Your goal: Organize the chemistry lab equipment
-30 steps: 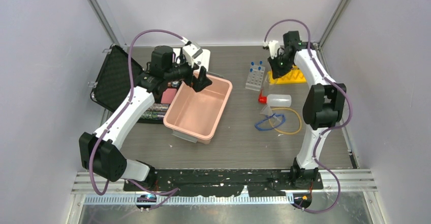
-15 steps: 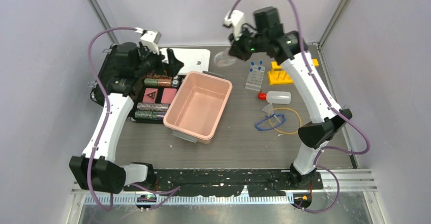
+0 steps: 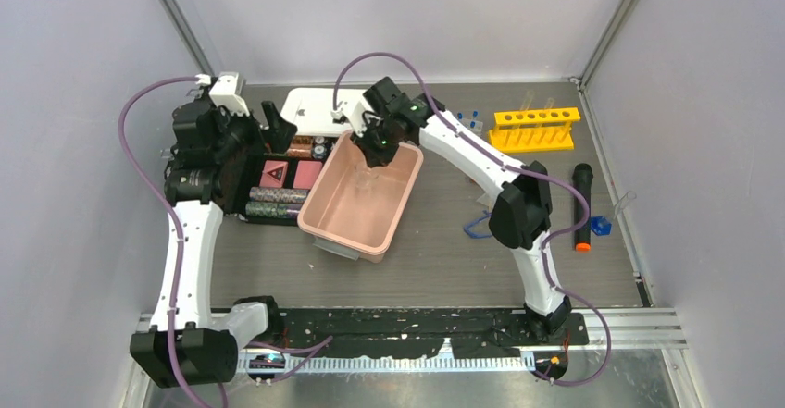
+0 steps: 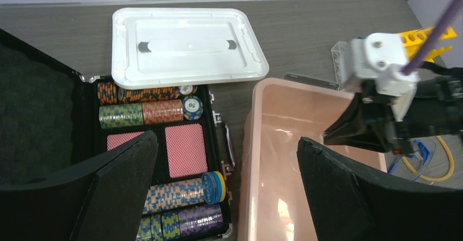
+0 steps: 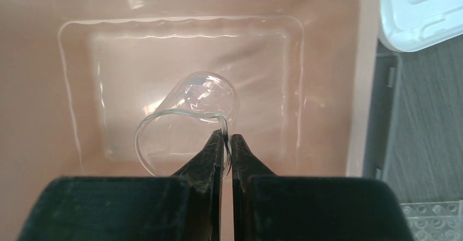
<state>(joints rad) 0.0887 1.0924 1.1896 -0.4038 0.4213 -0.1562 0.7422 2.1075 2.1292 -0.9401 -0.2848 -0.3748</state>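
Observation:
My right gripper (image 3: 373,154) (image 5: 227,137) is shut on the rim of a clear cup-like glass vessel (image 5: 185,115) and holds it inside the pink tub (image 3: 347,241) (image 5: 360,60). My left gripper (image 3: 276,126) (image 4: 227,142) is open and empty, above the seam between an open poker chip case (image 4: 180,148) and the tub. The yellow tube rack (image 3: 535,128) stands at the back right. Blue-capped test tubes (image 3: 468,116) show behind the right arm. The blue safety glasses (image 3: 479,228) and yellow tubing (image 4: 450,162) are partly hidden by the arm. The squeeze bottle is out of view.
The tub's white lid (image 3: 315,107) (image 4: 185,44) lies behind the tub. The black chip case (image 3: 278,172) lies left of it with its lid open. A black marker-like stick with an orange tip (image 3: 581,206) and a small blue piece (image 3: 600,226) lie at the right edge.
My right arm swung from the back middle over to the pink tub with the clear vessel. My left gripper moved slightly left. The bottle left view and the black stick appeared.

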